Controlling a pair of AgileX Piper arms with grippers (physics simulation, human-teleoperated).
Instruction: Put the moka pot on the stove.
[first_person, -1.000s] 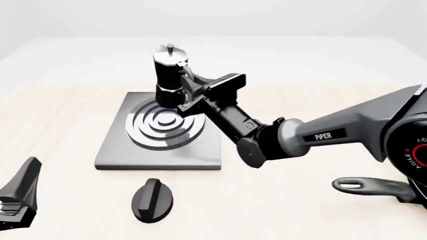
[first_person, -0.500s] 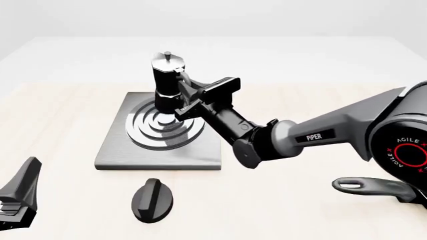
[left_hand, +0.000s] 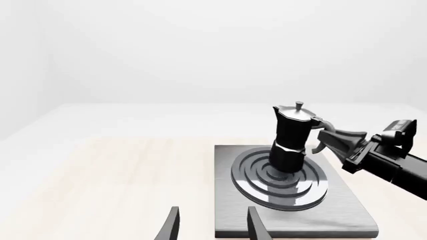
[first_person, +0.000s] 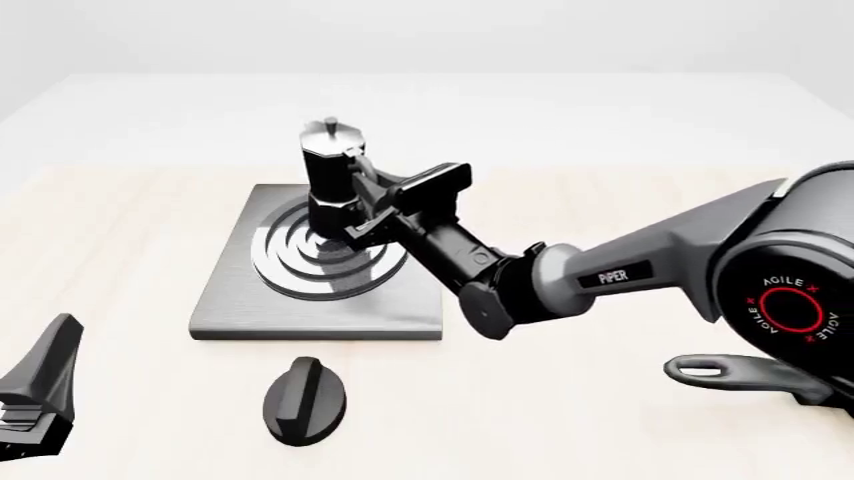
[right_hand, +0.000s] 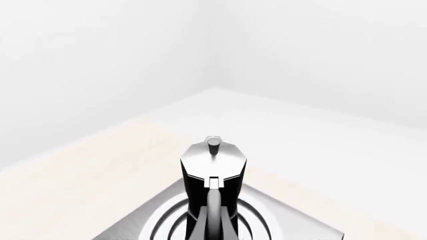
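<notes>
The moka pot (first_person: 327, 170), black with a shiny silver top and knobbed lid, stands upright over the middle of the black rings of the grey stove (first_person: 240, 300). Whether its base touches the rings, I cannot tell. My right gripper (first_person: 363, 192) comes in from the right and is shut on the pot's black side handle. The left wrist view shows the moka pot (left_hand: 291, 140) above the stove (left_hand: 333, 220), the right gripper (left_hand: 331, 138) on its handle, and my left gripper (left_hand: 213, 230) open and empty short of the slab. In the right wrist view, the moka pot (right_hand: 212, 172) is centred over the stove (right_hand: 290, 226).
A black oval knob (first_person: 304, 400) lies on the table in front of the stove. A black frying pan handle (first_person: 741, 373) shows at the lower right under the right arm. My left gripper (first_person: 34, 400) rests at the near left corner.
The right gripper has carried the moka pot down and slightly left, closer to the stove rings. The left arm has not moved.
</notes>
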